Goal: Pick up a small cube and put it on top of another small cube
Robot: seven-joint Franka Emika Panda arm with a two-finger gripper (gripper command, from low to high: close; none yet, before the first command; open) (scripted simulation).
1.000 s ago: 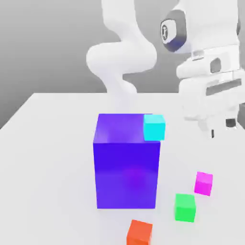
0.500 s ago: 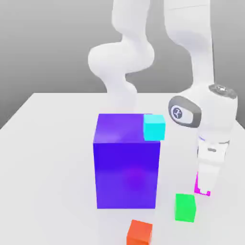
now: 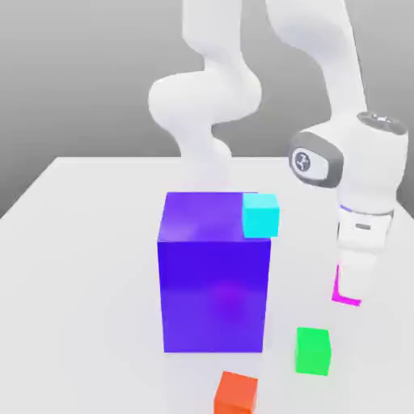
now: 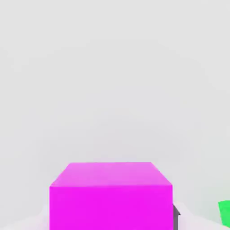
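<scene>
The hand point(image 3: 353, 293) is clamped on the small pink cube point(image 3: 339, 286), holding it above the white tabletop point(image 3: 81, 267) near the green cube point(image 3: 312, 351).

Plain white table point(image 3: 81, 267), smooth flat top, set against a grey backdrop. Resting directly on it: one large blue-purple block point(image 3: 214, 279), standing upright near the middle; one small bright green cube point(image 3: 312, 351), towards the exterior view's right of the block and nearer the front edge; one small orange-red cube point(image 3: 236, 394), at the front, just beside the green cube and apart from it.
</scene>
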